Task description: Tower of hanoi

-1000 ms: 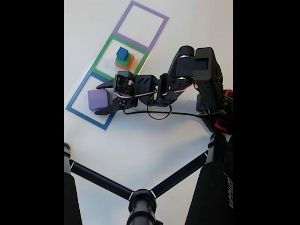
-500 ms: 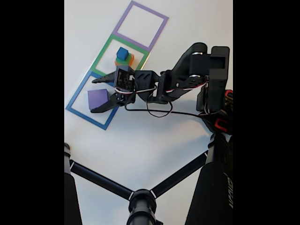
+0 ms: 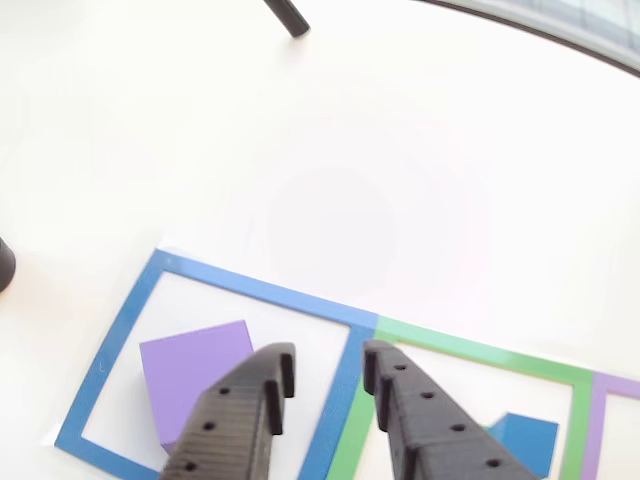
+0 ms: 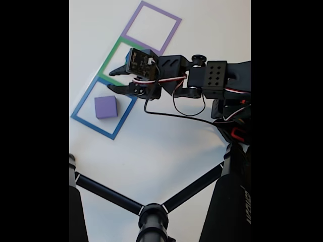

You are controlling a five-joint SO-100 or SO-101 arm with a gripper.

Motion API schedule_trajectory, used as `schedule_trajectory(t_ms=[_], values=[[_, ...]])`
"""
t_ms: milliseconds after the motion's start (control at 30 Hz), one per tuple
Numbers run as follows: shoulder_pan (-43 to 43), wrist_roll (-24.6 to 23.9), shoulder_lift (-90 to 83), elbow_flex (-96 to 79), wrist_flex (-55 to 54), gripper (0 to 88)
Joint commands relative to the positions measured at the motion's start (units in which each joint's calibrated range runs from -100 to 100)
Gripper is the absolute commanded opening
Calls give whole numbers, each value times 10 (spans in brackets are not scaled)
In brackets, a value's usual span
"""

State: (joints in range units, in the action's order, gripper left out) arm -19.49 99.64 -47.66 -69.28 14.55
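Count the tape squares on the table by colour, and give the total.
Blue tape square: 1
Green tape square: 1
Purple tape square: 1
Total: 3

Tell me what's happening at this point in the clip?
A single robot arm is working a Tower of Hanoi set on a white table. Its gripper is open and holds nothing, hanging above the border between the blue tape square and the green tape square. The purple block sits alone inside the blue square. In the other view, part of the blue cube shows in the green square, behind a finger.
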Motion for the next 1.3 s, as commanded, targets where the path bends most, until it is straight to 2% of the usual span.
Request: schedule_trajectory(t_ms=[0, 200, 500, 767, 1267], values=[[39, 4, -107, 96, 238, 2], [87, 4, -137, 290, 497, 2], [111, 4, -150, 466, 672, 2], [156, 4, -153, 562, 757, 2], [253, -10, -156, 596, 774, 2]])
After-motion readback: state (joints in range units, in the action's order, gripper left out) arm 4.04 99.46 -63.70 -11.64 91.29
